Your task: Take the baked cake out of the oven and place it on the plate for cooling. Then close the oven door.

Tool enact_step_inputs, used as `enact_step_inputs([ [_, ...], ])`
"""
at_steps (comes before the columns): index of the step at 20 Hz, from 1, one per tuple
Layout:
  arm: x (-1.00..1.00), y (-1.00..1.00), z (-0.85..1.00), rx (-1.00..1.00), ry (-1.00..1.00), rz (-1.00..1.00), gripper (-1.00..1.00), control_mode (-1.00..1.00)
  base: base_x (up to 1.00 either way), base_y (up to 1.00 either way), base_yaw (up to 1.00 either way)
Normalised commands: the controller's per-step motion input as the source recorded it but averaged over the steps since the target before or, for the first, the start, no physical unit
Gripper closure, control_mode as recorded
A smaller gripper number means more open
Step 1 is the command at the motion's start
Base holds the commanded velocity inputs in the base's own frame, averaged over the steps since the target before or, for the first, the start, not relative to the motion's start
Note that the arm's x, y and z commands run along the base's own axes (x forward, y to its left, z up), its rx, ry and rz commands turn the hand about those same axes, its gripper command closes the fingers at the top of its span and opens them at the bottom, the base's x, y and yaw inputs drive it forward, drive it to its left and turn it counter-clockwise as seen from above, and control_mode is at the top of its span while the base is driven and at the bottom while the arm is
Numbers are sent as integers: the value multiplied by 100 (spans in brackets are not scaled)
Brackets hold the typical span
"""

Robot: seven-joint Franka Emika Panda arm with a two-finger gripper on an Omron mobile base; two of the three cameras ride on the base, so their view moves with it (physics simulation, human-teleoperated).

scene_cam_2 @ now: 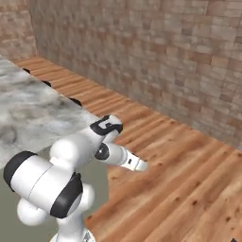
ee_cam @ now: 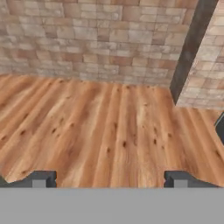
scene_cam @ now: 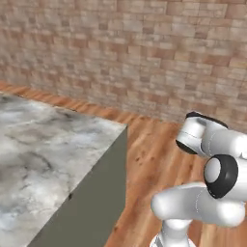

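Behind everything, a brick wall (scene_cam: 144, 53) is running across the far side, tan and reddish blocks with pale mortar. Below it a wood floor (scene_cam_2: 179, 179) is spreading out, orange planks with dark knots, lying bare and open from the wall to the arm. On the robot's left a counter (scene_cam: 38, 154) is filling the near side: grey marbled top, plain grey-green side panel dropping straight to the floor, its far corner ending just short of the wall strip. Small dark shapes are showing along the counter's far edge in the right base view; too small to identify. The hand view is showing a dark vertical post (ee_cam: 190, 48) standing where the wall steps at a corner.

The arm (scene_cam_2: 71, 160) is folding over itself beside the counter edge, forearm pointing out over the floor. The gripper (ee_cam: 111, 178) is hanging above bare planks, tips (ee_cam: 41, 179) spread wide, nothing between them.

Oven and door: neither one is in sight from this spot.
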Motion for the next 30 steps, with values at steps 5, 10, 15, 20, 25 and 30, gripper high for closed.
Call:
enact_step_inputs([
  [5,0,0,0,0,0,0,-100,100,0,-30,-89],
  [10,0,0,0,0,0,0,-100,100,0,-46,-82],
  [15,0,0,0,0,0,0,-100,100,0,-40,-68],
  [20,0,0,0,0,0,0,-100,100,-28,-40,-33],
  [25,0,0,0,0,0,0,-100,100,-86,-52,-16],
  [30,0,0,0,0,0,0,-100,100,-26,-32,-3],
])
